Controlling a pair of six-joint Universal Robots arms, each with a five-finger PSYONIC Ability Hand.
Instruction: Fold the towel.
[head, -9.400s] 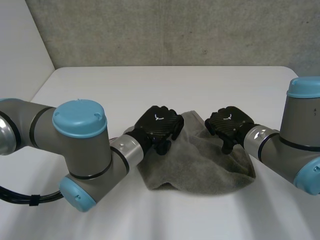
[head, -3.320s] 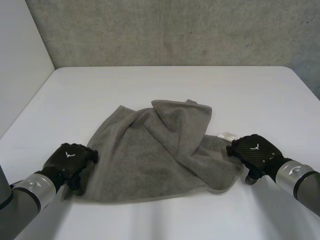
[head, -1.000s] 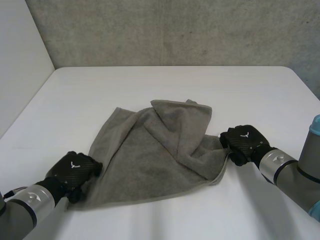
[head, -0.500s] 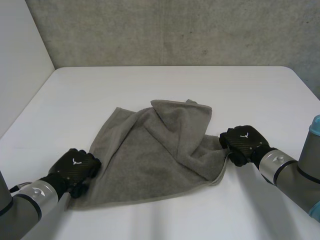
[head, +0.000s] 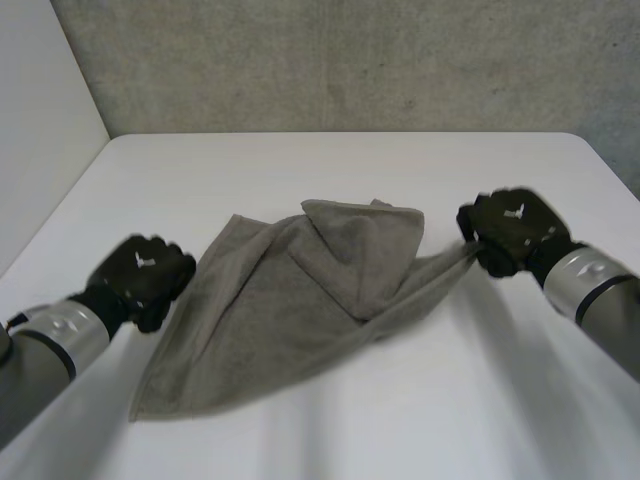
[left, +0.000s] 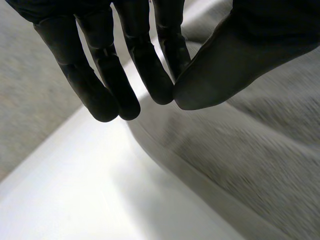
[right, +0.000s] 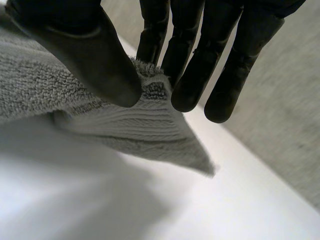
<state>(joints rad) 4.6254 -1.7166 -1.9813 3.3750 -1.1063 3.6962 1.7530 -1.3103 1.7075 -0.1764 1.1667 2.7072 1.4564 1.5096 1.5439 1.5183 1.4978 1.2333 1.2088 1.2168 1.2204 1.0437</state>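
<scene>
Rumpled grey towel (head: 300, 300) (one corner raised), right hand (head: 515, 230) pinching it, left hand (head: 145, 275) clenched empty alongside

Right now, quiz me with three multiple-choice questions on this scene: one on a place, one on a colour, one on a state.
1. The left hand is: A beside the towel's left edge; B on its middle; C touching the other hand.
2. The towel is: A red; B grey; C blue.
3. The right hand: A lies flat; B pinches a towel corner; C holds nothing.
Answers: A, the head view shows it there; B, grey in every view; B, thumb and fingers clamp the corner.
</scene>
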